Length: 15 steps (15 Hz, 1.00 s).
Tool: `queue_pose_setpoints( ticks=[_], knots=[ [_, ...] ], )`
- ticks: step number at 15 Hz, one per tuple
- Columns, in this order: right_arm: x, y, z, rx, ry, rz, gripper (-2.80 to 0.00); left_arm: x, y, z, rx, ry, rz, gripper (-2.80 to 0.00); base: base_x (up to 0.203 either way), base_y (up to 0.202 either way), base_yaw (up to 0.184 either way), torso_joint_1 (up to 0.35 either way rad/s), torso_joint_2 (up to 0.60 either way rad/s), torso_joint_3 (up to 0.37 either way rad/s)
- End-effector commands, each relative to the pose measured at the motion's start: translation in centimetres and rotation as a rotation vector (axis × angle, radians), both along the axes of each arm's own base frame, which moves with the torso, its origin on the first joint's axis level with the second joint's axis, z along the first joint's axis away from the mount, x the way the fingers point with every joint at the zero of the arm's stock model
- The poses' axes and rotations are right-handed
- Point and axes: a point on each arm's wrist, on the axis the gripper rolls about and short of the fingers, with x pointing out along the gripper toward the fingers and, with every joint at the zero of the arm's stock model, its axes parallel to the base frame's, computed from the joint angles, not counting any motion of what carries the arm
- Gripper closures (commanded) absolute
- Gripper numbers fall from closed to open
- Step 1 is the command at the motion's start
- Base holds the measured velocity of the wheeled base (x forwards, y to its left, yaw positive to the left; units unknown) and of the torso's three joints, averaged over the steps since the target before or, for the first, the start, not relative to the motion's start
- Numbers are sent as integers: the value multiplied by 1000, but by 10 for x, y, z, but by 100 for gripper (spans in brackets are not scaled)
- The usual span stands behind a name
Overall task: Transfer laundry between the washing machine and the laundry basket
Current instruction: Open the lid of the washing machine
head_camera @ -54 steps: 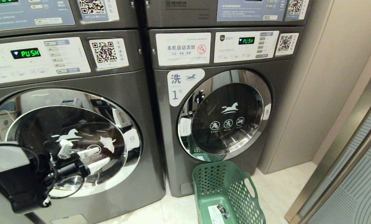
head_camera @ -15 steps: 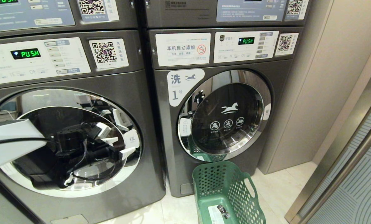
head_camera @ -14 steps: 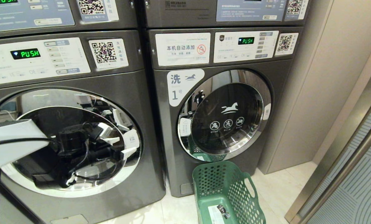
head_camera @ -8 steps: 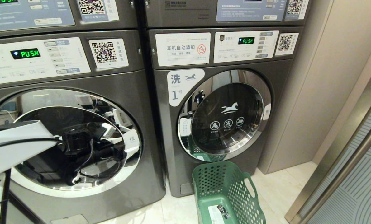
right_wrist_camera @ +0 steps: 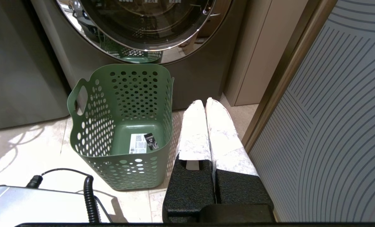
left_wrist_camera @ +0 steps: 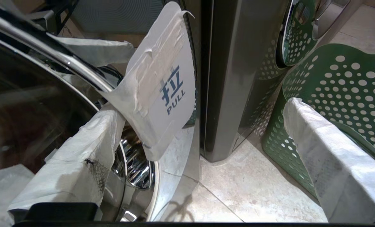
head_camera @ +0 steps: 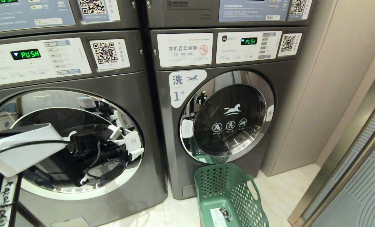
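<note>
The washing machine [head_camera: 111,82] on the left has its round chrome-rimmed door [head_camera: 64,142] shut. My left gripper [head_camera: 129,143] is open at the door's right edge. In the left wrist view the white PULL tab [left_wrist_camera: 168,94] stands between the open gripper's [left_wrist_camera: 203,107] fingers, close against one wrapped finger [left_wrist_camera: 80,157]. The green laundry basket [head_camera: 228,195] stands on the floor before the right machine and holds only a paper label [right_wrist_camera: 138,143]. My right gripper [right_wrist_camera: 205,102] hangs shut beside the basket [right_wrist_camera: 121,126]. The laundry is out of view.
A second machine labelled 1 [head_camera: 218,119] stands to the right with its door shut. Beyond it are a beige wall panel [head_camera: 326,94] and a metal-framed patterned panel [head_camera: 357,176]. My base with a coiled cable [right_wrist_camera: 88,195] is near the basket.
My left gripper has moved rightward across the door glass to the PULL tab and stays open. The right arm and basket have not moved.
</note>
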Motion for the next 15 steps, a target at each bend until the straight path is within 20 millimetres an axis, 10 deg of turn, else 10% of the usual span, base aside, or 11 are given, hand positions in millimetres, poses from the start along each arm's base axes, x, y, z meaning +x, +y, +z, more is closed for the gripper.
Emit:
queue_pose_setpoints(
  ticks=[1,11,15],
  knots=[
    [0,0,0,-1,2,0,0,3,0,-3,0,-6,-3,-280,0,0,0,0,0,0],
    [0,0,0,-1,3,2,0,-25,3,4,-70,-3,-212,-280,0,0,0,0,0,0],
    [0,0,0,-1,1,0,0,-76,79,50,-17,-75,8,-280,0,0,0,0,0,0]
  ],
)
